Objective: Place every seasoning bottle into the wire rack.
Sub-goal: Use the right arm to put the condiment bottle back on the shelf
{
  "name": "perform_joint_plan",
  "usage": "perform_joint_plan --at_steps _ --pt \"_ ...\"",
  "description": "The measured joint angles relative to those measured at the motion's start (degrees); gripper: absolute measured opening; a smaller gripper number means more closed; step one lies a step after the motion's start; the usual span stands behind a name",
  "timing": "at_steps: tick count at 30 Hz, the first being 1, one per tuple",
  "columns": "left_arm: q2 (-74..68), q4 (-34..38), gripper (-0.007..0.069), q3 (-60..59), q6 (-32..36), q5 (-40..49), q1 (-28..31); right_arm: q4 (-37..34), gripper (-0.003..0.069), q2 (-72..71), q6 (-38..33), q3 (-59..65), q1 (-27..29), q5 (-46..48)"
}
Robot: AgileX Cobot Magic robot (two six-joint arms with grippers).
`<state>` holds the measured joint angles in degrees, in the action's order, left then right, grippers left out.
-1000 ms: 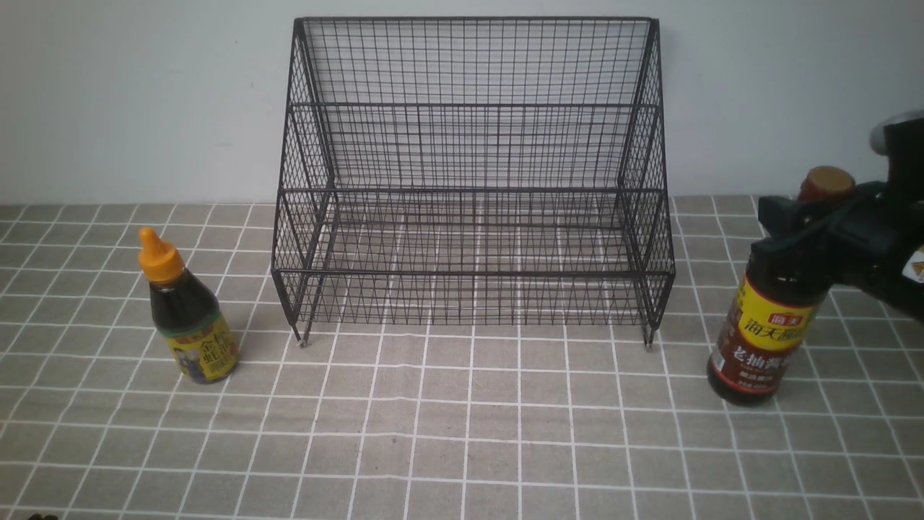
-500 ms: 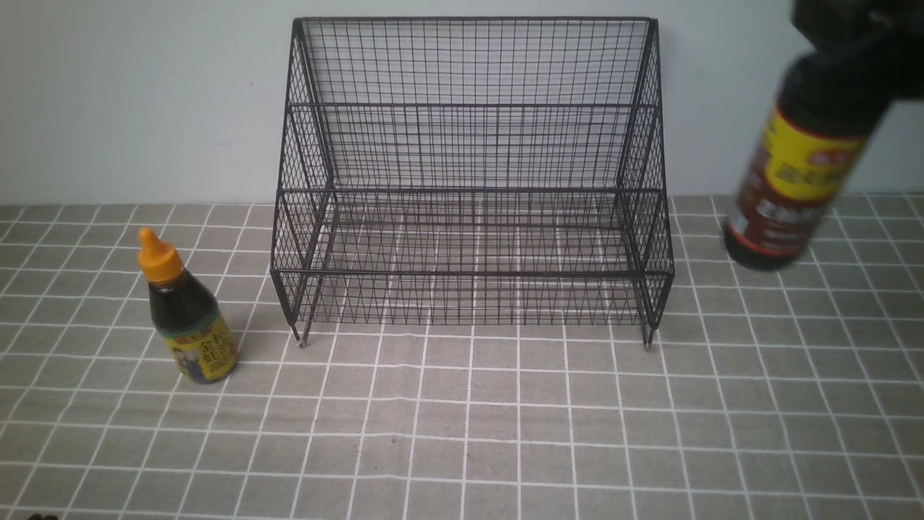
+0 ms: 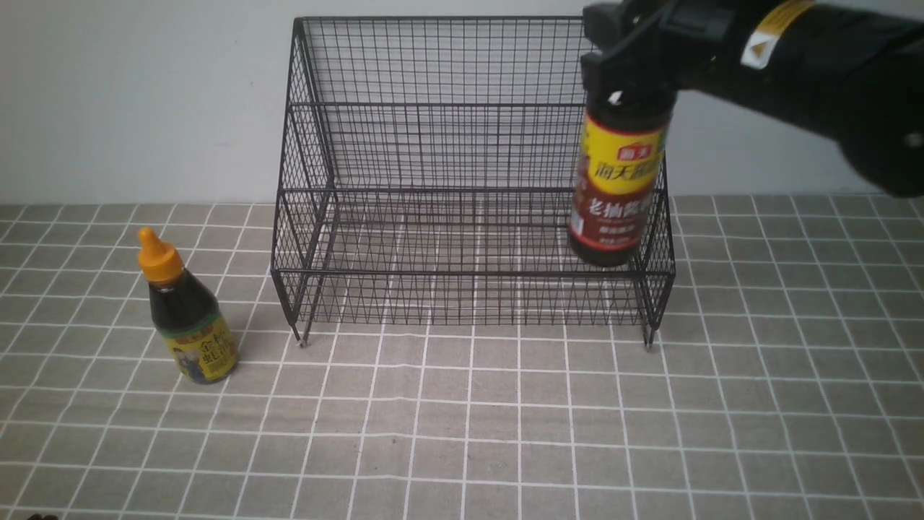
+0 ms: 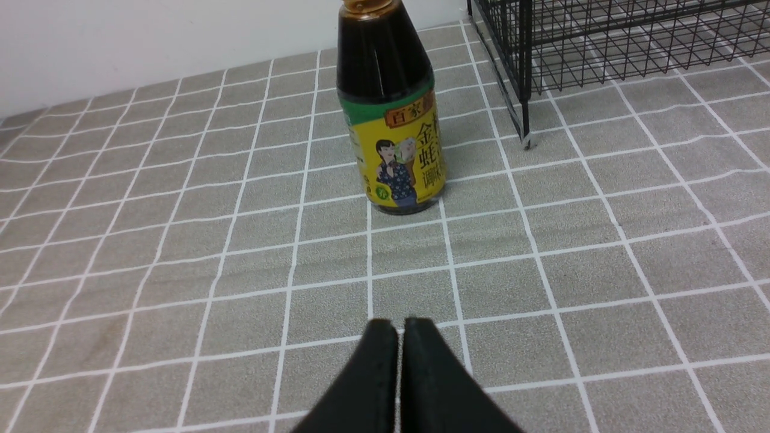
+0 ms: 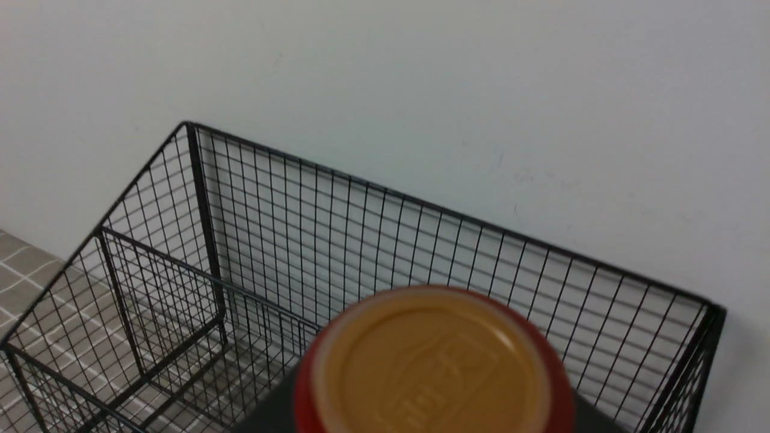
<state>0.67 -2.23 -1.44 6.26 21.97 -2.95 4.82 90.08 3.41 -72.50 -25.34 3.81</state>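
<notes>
Right hand (image 3: 626, 68) grasping the tall bottle (image 3: 619, 188) at neck and shoulder, black fingers closed round it from the right. Bottle hangs upright, lifted clear of the worktop (image 3: 462, 433). Dark sauce, yellow label over a red-brown band. Front view: it covers the right end of the rack (image 3: 462, 152), its base about level with the low front rail. Whether it is over the shelf or just short of it, cannot tell. Right wrist view: looks straight down on the orange-topped, red-rimmed cap (image 5: 430, 361), with the rack's mesh back and one end panel beyond.

Rack sits on its small feet at the far edge of the worktop, back against the pale wall (image 3: 130, 94), roughly midway between the left and right edges. No bottle rests in it.

Short bottle (image 3: 186, 318) stands upright toward the left edge, near the rack's front left foot but apart from it. Orange pointed cap, yellow label.

Left hand (image 4: 400, 328) clenched, fingers (image 4: 376, 373) pressed together on nothing, low over the worktop, the short bottle ahead of it and well apart.
</notes>
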Motion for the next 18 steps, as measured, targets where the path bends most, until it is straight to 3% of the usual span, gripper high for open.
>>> perform_joint_plan --at_steps 14,18 --pt "0.0 0.0 -0.0007 0.0 0.0 0.0 0.0 0.2 0.0272 6.3 1.9 -0.7 0.0 6.2" --pt "0.0 0.0 -0.0007 0.0 0.0 0.0 0.0 0.1 0.0407 5.5 1.9 -1.1 0.0 8.0"
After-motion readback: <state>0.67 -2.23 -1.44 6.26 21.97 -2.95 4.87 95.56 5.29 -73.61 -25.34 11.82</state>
